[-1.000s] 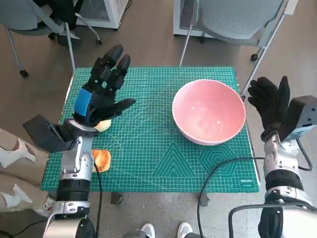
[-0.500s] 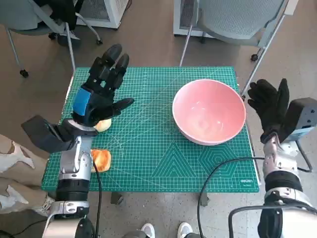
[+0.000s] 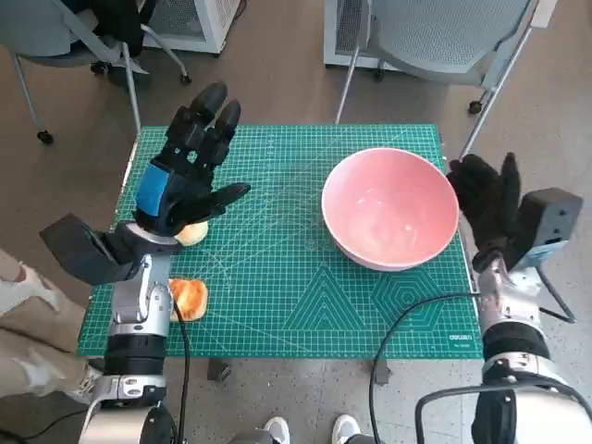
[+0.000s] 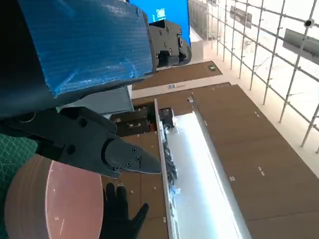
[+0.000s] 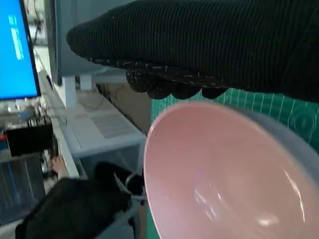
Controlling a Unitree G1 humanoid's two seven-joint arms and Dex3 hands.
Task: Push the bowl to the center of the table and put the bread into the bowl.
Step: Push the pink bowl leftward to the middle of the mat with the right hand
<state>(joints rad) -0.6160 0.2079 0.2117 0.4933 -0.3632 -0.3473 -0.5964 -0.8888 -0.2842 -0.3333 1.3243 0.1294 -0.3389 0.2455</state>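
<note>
A: Status? Bowl centred yet?

B: Nope. Wide pink glossy bowl (image 3: 390, 207) is sitting on the right half of the worktop w/ green grid cutting mat (image 3: 287, 277), near its right edge. Push isn't done, as far as I'm judging.

A: R hand?

B: Black-gloved right hand (image 3: 487, 205) is standing upright just beside the bowl's right rim, fingers apart, holding nothing. Contact w/ rim: can't tell.

A: Bread?

B: Small golden-brown bread piece (image 3: 189, 298) is lying at the near-left of the mat, partly behind the forearm. Not in bowl. A pale roundish item (image 3: 192, 234) is peeking out under the other hand – can't ID it.

A: L hand?

B: Black blue-taped left hand (image 3: 186, 174) is hovering over the left side, fingers spread, gripping nothing.

A: So remaining?

B: Both steps, by my read: push, then bread.
</note>
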